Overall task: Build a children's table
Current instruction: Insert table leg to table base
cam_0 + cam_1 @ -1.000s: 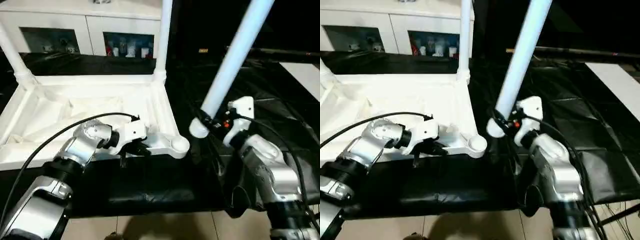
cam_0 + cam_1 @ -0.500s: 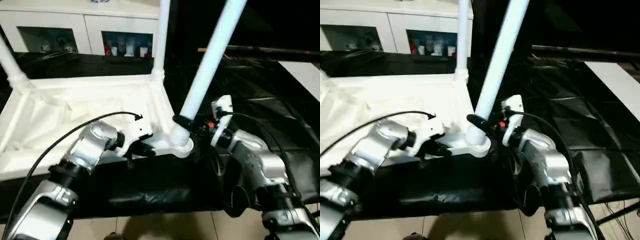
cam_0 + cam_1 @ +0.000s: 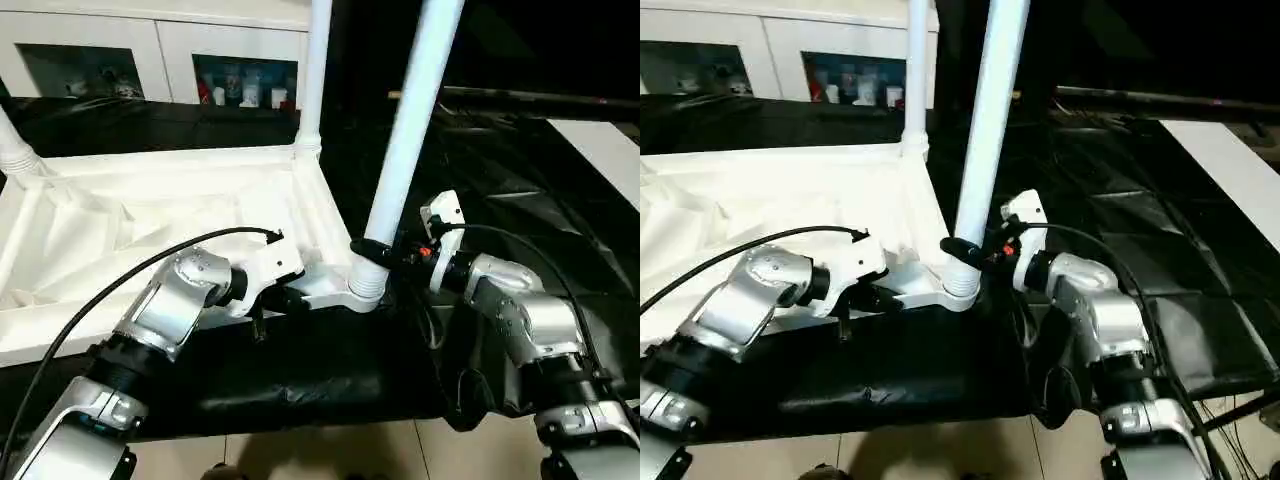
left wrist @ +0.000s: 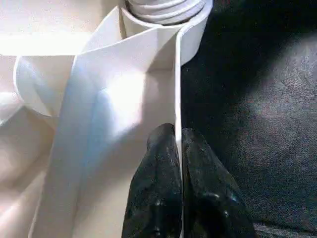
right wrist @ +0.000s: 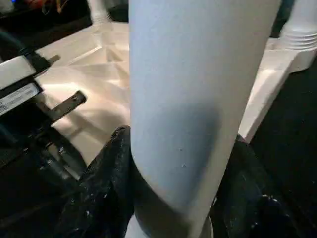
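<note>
Left gripper [image 4: 176, 148] had its fingers [image 4: 156, 153] pinched on the thin rim wall of the tabletop [image 3: 150, 215], lower centre of the left wrist view, close to the near corner socket [image 3: 365, 292]. Right gripper [image 5: 173, 198] had its fingers [image 5: 106, 178] clamped around the loose leg [image 3: 410, 140] low on the tube, its end seated at that socket, centre of the left eye view.

Risk: leg leaned slightly right of plumb; a push along that line could jam it or lever the top up against the thin rim pinch, which might slip. The low grip leaves the long tube free to sway.

Top lay ribbed side up across the left half; the far legs [image 3: 315, 70] stood in the back sockets.

A second earlier the leg hung tilted, clear to the right of the socket; since then it had swung nearly upright and met it.
</note>
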Motion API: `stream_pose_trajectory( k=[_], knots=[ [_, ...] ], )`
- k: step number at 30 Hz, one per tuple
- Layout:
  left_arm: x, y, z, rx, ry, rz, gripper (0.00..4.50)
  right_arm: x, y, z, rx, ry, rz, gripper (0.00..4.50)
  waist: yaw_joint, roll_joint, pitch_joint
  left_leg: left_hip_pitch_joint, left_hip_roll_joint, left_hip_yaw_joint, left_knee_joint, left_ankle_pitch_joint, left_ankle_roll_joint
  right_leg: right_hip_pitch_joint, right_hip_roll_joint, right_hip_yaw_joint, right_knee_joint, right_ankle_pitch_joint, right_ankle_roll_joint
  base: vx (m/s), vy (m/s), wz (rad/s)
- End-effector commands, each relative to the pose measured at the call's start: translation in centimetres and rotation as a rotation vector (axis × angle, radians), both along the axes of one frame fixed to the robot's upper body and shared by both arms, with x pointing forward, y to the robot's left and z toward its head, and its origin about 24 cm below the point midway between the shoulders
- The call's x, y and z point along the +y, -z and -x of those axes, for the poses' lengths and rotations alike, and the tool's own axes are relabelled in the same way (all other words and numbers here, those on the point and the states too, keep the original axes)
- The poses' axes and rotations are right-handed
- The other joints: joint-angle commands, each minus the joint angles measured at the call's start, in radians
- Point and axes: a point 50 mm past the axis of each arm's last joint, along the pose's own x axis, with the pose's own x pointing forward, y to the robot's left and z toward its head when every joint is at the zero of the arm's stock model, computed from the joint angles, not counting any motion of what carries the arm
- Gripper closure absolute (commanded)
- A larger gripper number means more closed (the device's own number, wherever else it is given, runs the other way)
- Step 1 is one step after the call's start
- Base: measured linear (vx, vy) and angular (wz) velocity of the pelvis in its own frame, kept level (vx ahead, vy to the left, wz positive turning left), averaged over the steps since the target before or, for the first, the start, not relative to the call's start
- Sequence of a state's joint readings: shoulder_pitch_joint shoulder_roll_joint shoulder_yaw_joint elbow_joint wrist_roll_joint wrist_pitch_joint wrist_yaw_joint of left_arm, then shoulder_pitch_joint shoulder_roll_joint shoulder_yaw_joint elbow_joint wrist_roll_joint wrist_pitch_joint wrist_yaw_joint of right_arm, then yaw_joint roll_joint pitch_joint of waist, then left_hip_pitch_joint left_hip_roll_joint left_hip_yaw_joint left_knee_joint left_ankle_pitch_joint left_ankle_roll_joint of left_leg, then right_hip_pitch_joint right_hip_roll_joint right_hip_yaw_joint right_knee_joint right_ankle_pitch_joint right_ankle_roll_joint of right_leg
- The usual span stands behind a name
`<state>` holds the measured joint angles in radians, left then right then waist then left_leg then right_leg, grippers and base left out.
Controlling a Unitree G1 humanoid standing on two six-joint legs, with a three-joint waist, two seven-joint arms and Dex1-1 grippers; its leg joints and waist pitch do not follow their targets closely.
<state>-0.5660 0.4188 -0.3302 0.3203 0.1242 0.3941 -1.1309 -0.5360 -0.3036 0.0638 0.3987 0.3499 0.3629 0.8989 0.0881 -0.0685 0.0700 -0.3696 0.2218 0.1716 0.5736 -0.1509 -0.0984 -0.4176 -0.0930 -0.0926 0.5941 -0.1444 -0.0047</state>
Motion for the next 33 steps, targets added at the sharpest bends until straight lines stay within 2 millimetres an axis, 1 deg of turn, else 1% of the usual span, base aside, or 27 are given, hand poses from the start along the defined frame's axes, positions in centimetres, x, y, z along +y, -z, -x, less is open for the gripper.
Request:
stream_pose_trajectory(
  k=[1,4,7,8,10,13,14,15,16,17,18,19,20,21,22,23,24,27,28,29,30,31,33],
  knots=[
    [0.2,0.4,0.2,0.011,-0.024,0.01,4.5,-0.6,0.0,0.0,0.006,0.008,0.02,2.65,0.001,-0.001,-0.059,0.009,0.007,0.003,-0.069,-0.301,0.015,0.046,-0.048,0.042,-0.078,-0.419,-0.133,0.0,0.0,0.0],
    [0.1,0.3,0.2,0.01,-0.022,0.014,4.5,-0.6,0.4,-0.1,0.021,0.038,-0.011,2.65,0.001,0.002,-0.058,0.01,0.006,0.002,-0.07,-0.315,0.011,0.044,-0.049,0.042,-0.082,-0.443,-0.127,0.0,0.0,0.0],
    [0.1,0.3,0.2,0.009,-0.022,0.016,4.5,-0.7,0.7,-0.2,0.037,0.052,-0.037,2.65,0.0,0.002,-0.057,0.011,0.006,0.0,-0.071,-0.326,0.009,0.044,-0.05,0.041,-0.084,-0.458,-0.125,0.0,0.0,0.0],
    [0.1,0.3,0.2,0.007,-0.022,0.018,4.5,-0.8,1.0,-0.2,0.049,0.066,-0.052,2.65,0.0,0.004,-0.057,0.01,0.006,0.0,-0.071,-0.33,0.008,0.043,-0.05,0.041,-0.085,-0.46,-0.126,0.0,0.0,0.0],
    [0.1,0.2,0.2,0.003,-0.025,0.022,4.5,-1.1,1.8,-0.1,0.07,0.11,-0.082,2.65,-0.002,0.004,-0.057,0.012,0.007,-0.001,-0.071,-0.337,0.005,0.041,-0.051,0.041,-0.086,-0.462,-0.128,0.0,0.0,0.0],
    [0.1,0.2,0.2,-0.002,-0.031,0.03,4.5,-1.5,2.7,0.2,0.093,0.161,-0.116,2.65,-0.002,0.005,-0.056,0.011,0.006,0.0,-0.073,-0.34,0.007,0.042,-0.048,0.04,-0.086,-0.458,-0.129,0.0,0.0,0.0],
    [0.1,0.2,0.1,-0.005,-0.034,0.032,4.5,-1.7,3.1,0.4,0.095,0.183,-0.123,2.65,-0.001,0.01,-0.055,0.011,0.006,-0.001,-0.073,-0.348,0.005,0.04,-0.05,0.041,-0.087,-0.462,-0.128,0.0,0.0,0.0],
    [0.1,0.2,0.1,-0.005,-0.034,0.032,4.5,-1.7,3.1,0.4,0.095,0.183,-0.123,2.65,-0.002,0.008,-0.054,0.012,0.006,-0.001,-0.074,-0.358,0.003,0.041,-0.049,0.04,-0.089,-0.476,-0.124,0.0,0.0,0.0],
    [0.1,0.1,0.0,-0.011,-0.041,0.037,4.5,-2.0,3.7,0.7,0.099,0.233,-0.146,2.65,-0.002,0.015,-0.053,0.014,0.006,-0.003,-0.075,-0.37,0.001,0.039,-0.05,0.039,-0.091,-0.488,-0.122,0.0,0.0,0.0],
    [0.1,0.1,0.0,-0.012,-0.043,0.038,4.5,-2.0,3.9,0.8,0.1,0.244,-0.152,2.65,-0.004,0.014,-0.052,0.015,0.006,-0.002,-0.075,-0.381,0.001,0.036,-0.049,0.04,-0.095,-0.498,-0.119,0.0,0.0,0.0],
    [0.0,0.1,0.0,-0.015,-0.046,0.04,4.5,-2.1,4.1,1.0,0.095,0.263,-0.156,2.65,-0.004,0.015,-0.052,0.016,0.005,-0.003,-0.075,-0.397,-0.001,0.036,-0.05,0.038,-0.098,-0.517,-0.114,0.0,0.0,0.0],
    [0.0,0.1,-0.1,-0.019,-0.049,0.043,4.5,-2.2,4.4,1.2,0.087,0.281,-0.162,2.65,-0.003,0.013,-0.051,0.017,0.005,-0.004,-0.075,-0.405,-0.001,0.035,-0.05,0.037,-0.099,-0.533,-0.109,0.0,0.0,0.0],
    [0.0,0.1,-0.1,-0.021,-0.05,0.045,4.5,-2.2,4.6,1.5,0.08,0.297,-0.171,2.65,-0.002,0.021,-0.05,0.018,0.005,-0.006,-0.076,-0.41,-0.002,0.035,-0.05,0.037,-0.1,-0.538,-0.107,0.0,0.0,0.0],
    [0.0,0.1,-0.1,-0.021,-0.05,0.045,4.5,-2.2,4.6,1.5,0.08,0.297,-0.171,2.65,-0.005,0.017,-0.049,0.017,0.004,-0.005,-0.077,-0.416,-0.002,0.034,-0.049,0.036,-0.103,-0.547,-0.1,0.0,0.0,0.0],
    [0.0,0.0,-0.2,-0.029,-0.055,0.049,4.5,-2.2,5.0,1.9,0.066,0.324,-0.184,2.65,-0.004,0.022,-0.048,0.018,0.005,-0.006,-0.079,-0.428,-0.004,0.033,-0.049,0.036,-0.106,-0.552,-0.097,0.0,0.0,0.0],
    [-0.1,0.0,-0.2,-0.03,-0.056,0.05,4.5,-2.2,5.1,2.2,0.056,0.332,-0.181,2.65,-0.004,0.03,-0.047,0.019,0.005,-0.008,-0.08,-0.436,-0.006,0.032,-0.049,0.036,-0.105,-0.552,-0.098,0.0,0.0,0.0],
    [-0.1,0.0,-0.3,-0.032,-0.056,0.05,4.5,-2.1,5.3,2.4,0.041,0.341,-0.175,2.65,-0.005,0.029,-0.047,0.019,0.004,-0.009,-0.081,-0.444,-0.004,0.033,-0.048,0.034,-0.106,-0.553,-0.096,0.0,0.0,0.0],
    [-0.1,0.0,-0.4,-0.036,-0.056,0.049,4.5,-1.8,5.5,3.2,-0.017,0.357,-0.144,2.65,-0.006,0.031,-0.046,0.019,0.004,-0.009,-0.084,-0.452,-0.001,0.035,-0.048,0.032,-0.111,-0.56,-0.093,0.0,0.0,0.0],
    [-0.1,0.0,-0.4,-0.037,-0.056,0.049,4.5,-1.6,5.5,3.4,-0.032,0.358,-0.141,2.65,-0.006,0.034,-0.046,0.018,0.004,-0.009,-0.087,-0.441,0.003,0.037,-0.047,0.032,-0.112,-0.548,-0.095,0.0,0.0,0.0],
    [-0.1,0.0,-0.4,-0.037,-0.056,0.049,4.5,-1.6,5.5,3.4,-0.032,0.358,-0.141,2.65,-0.006,0.034,-0.046,0.019,0.004,-0.009,-0.088,-0.438,0.005,0.037,-0.047,0.033,-0.112,-0.543,-0.097,0.0,0.0,0.0],
    [-0.1,0.0,-0.4,-0.037,-0.054,0.047,4.5,-1.4,5.5,3.6,-0.041,0.351,-0.135,2.65,-0.007,0.035,-0.042,0.018,0.004,-0.009,-0.089,-0.439,0.008,0.036,-0.046,0.034,-0.113,-0.544,-0.1,0.0,0.0,0.0],
    [-0.1,0.1,-0.4,-0.037,-0.053,0.045,4.5,-1.2,5.5,3.7,-0.048,0.347,-0.132,2.65,-0.006,0.037,-0.042,0.019,0.005,-0.009,-0.089,-0.441,0.008,0.034,-0.047,0.036,-0.113,-0.546,-0.101,0.0,0.0,0.0],
    [-0.2,0.1,-0.4,-0.036,-0.05,0.043,4.5,-0.9,5.5,4.0,-0.049,0.335,-0.121,2.65,-0.007,0.038,-0.041,0.018,0.005,-0.009,-0.09,-0.443,0.008,0.035,-0.048,0.036,-0.113,-0.545,-0.102,0.0,0.0,0.0]
  ],
)
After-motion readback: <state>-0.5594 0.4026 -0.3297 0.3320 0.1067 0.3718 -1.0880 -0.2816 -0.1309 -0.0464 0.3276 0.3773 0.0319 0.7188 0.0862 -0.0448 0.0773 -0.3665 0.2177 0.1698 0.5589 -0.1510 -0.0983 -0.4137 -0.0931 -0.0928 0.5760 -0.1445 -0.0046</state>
